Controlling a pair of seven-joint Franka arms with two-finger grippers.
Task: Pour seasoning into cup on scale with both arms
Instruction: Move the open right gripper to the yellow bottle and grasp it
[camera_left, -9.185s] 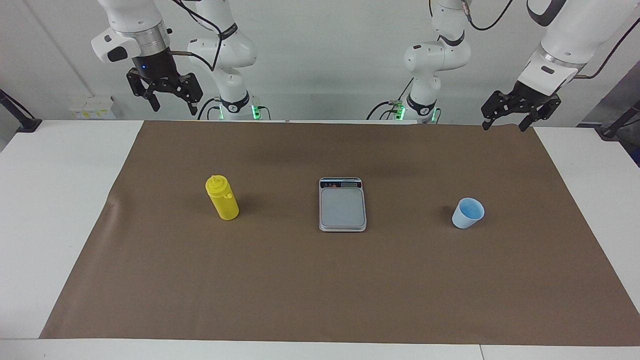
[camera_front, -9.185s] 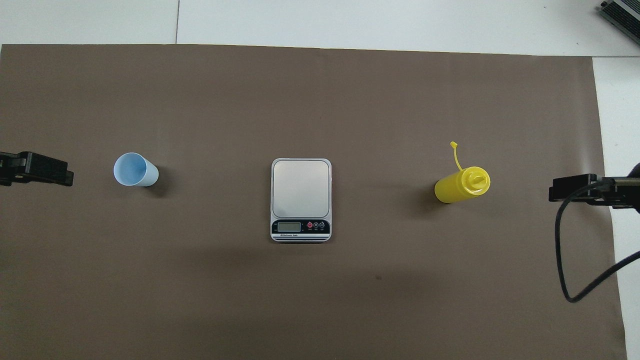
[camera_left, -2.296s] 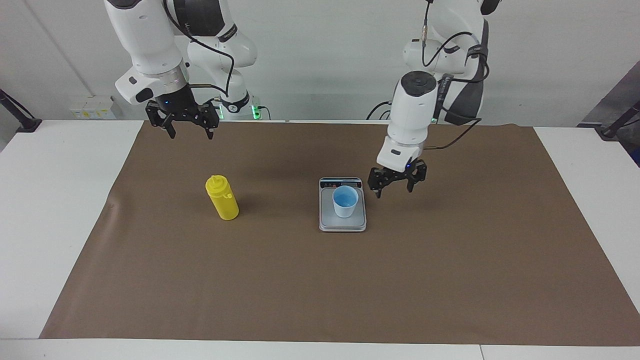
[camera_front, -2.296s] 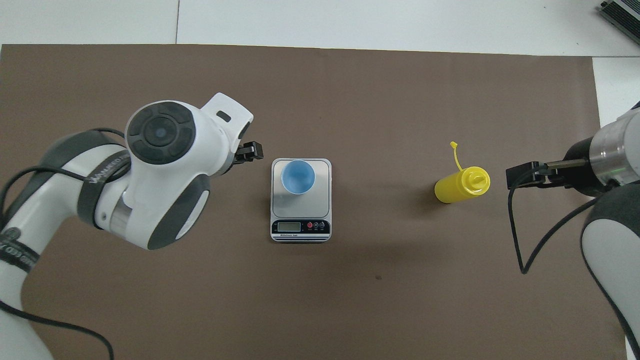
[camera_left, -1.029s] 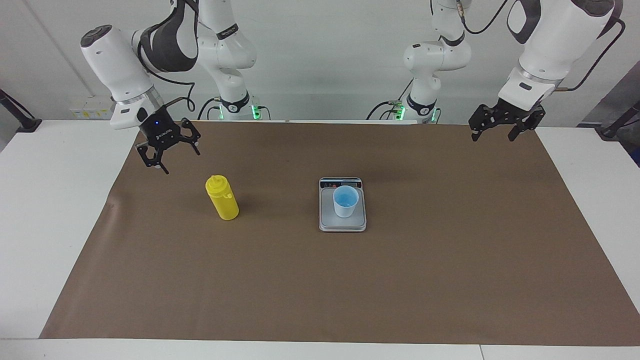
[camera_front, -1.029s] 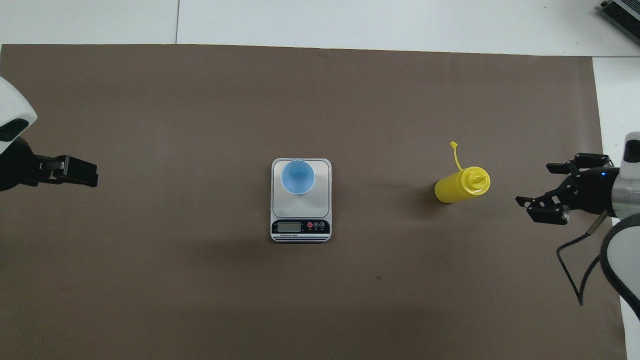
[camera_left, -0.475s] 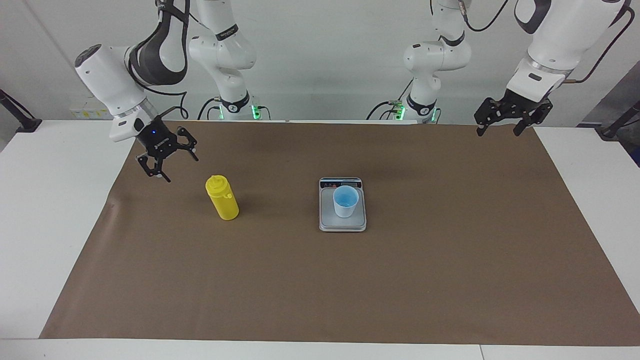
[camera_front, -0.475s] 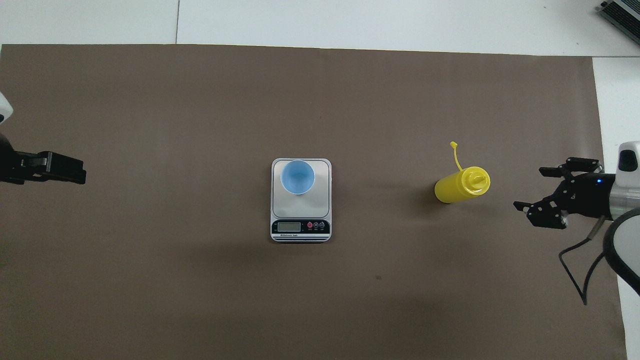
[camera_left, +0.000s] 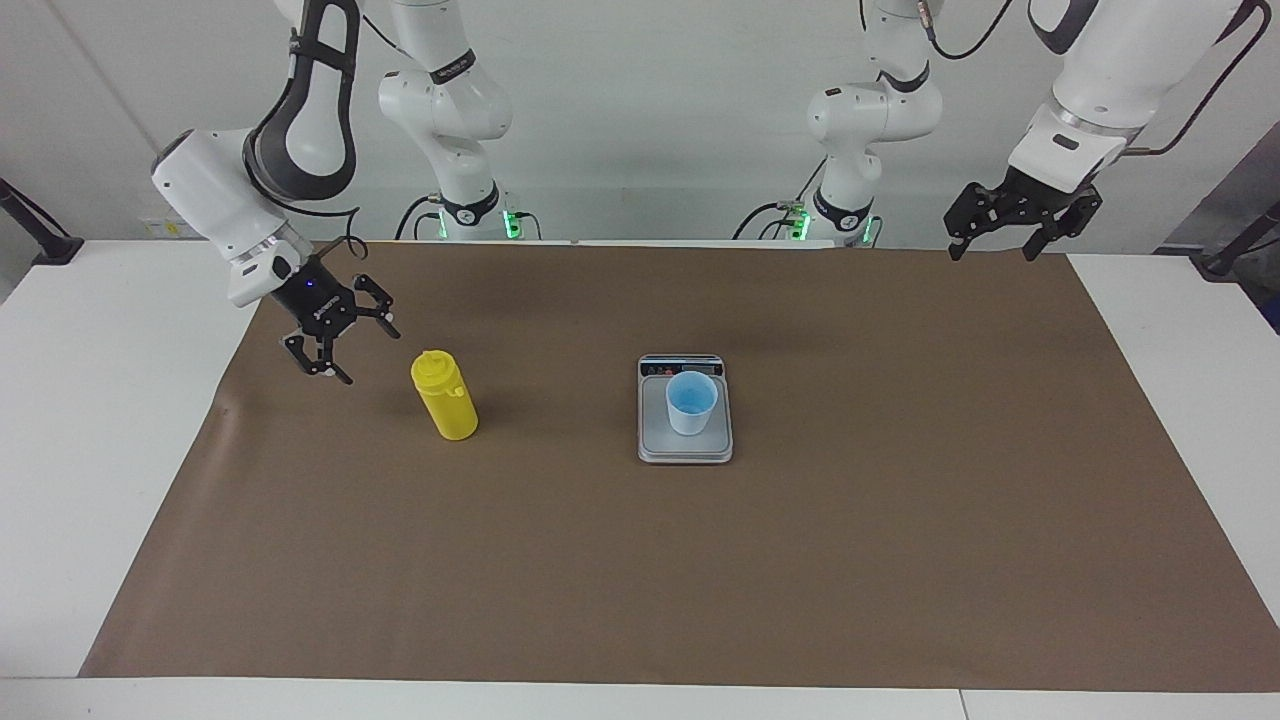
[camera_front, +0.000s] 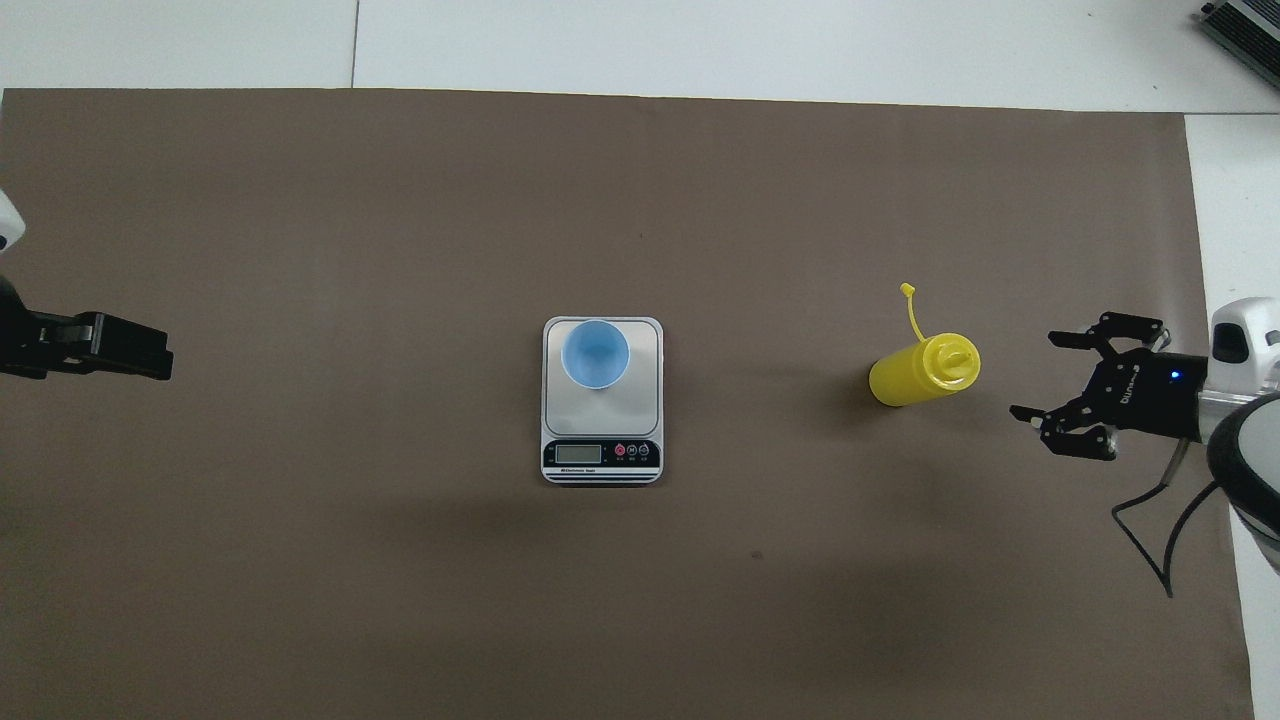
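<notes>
From the facing view, the right gripper (camera_left: 345, 350) hovers low just beside the upright seasoning (camera_left: 445, 397), toward the right arm's end, its fingers spread wide and empty. The cup (camera_left: 691, 402) stands on the scale (camera_left: 685, 447), and the left gripper (camera_left: 993, 240) waits raised, also open and empty. From overhead, the right gripper (camera_front: 1040, 375) faces the seasoning (camera_front: 925, 368) with a clear gap, well apart from the cup (camera_front: 595, 352). The bottle looks light, smooth and squeezable, so a gentle mid-body grip seems best.
</notes>
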